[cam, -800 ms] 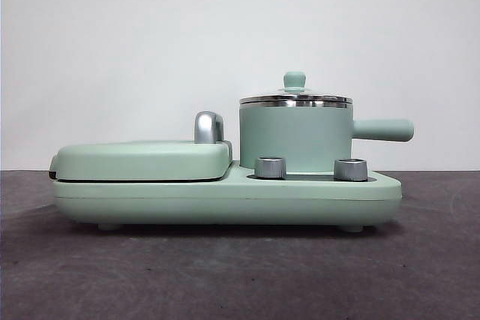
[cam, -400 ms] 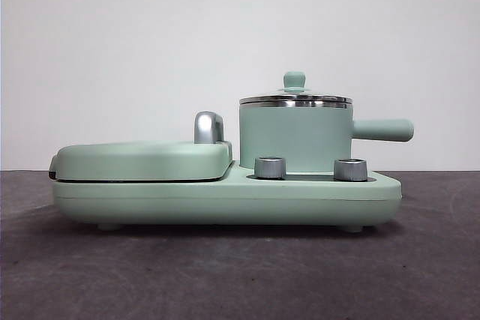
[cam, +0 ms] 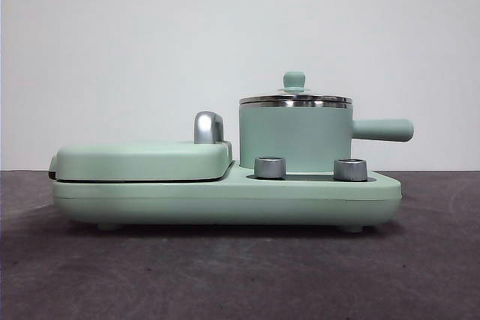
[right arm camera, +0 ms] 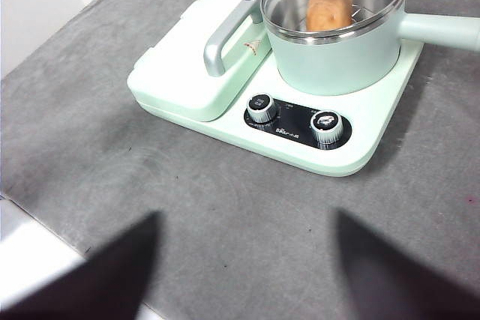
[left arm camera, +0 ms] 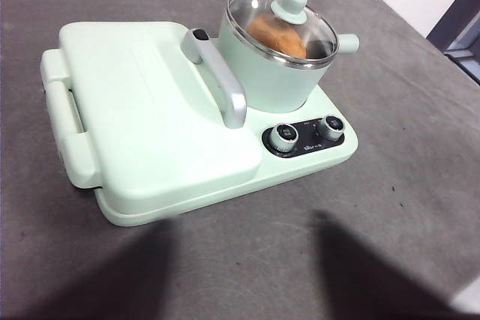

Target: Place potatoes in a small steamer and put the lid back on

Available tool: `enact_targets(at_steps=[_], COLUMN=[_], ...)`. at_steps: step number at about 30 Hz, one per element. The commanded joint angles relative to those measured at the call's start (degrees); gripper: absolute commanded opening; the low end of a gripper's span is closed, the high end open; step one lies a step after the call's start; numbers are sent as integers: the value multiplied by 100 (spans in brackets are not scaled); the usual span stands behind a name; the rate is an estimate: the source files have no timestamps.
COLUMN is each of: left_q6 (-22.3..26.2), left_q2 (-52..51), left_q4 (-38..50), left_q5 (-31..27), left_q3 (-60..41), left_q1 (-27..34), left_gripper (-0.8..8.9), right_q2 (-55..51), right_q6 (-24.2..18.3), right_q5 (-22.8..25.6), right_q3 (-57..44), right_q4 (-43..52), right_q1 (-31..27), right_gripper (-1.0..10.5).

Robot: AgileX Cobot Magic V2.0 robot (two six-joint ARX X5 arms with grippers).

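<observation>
The flat mint-green lidded griddle (cam: 142,160) fills the base's 9 o'clock side. At 3 o'clock, the mint-green cylindrical steamer (cam: 295,139) holds 1 orange-brown potato (left arm camera: 277,34) under its seated round glass lid (left arm camera: 283,19). The left gripper (left arm camera: 244,279) and right gripper (right arm camera: 244,275) hover apart from it, jaws spread, empty.

We are seeing even, bright light; glare is glinting on the lid (left arm camera: 283,24); both grippers' jaws are blurring darkly.

Left end effector (left arm camera: 244,275) & right end effector (right arm camera: 244,275) both raised, jaws apart, empty.
</observation>
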Motion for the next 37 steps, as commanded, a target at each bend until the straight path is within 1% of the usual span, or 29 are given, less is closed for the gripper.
enact_targets(at_steps=[1,4,18,20,23,25,27,31,34,37], left_q6=[-15,-20,-20,-17,-15,44,380,1043,1246,1390], left_q2=[39,46,37,-70,-190,-326,-597,-1370,-1941,-2413], left_q4=[28,44,44,164,415,682,1097,1753,2229,2632], left_q5=[-188,-184,-188,-238,-44,81,68,76,68,70], left_q3=[61,63,63,-17,-221,-494,-951,-2061,-2909,-3620], left_q1=[-22,-22,-22,94,461,909,1471,2402,2883,3156], left_gripper=[5,5,5,5,5,5,5,5,5,5], right_q2=[24,9,9,9,9,9,9,9,9,9], right_q6=[-90,-35,-44,-44,-46,-44,-44,-44,-44,-44], right_q5=[-22,-22,11,11,13,13,11,13,13,11], right_q3=[28,28,28,28,28,28,28,28,28,28], right_q4=[-15,-11,-9,-9,-9,-9,-9,-9,-9,-9], right_q1=[31,31,31,31,31,31,31,31,31,31], right_gripper=[15,15,15,15,15,15,15,15,15,15])
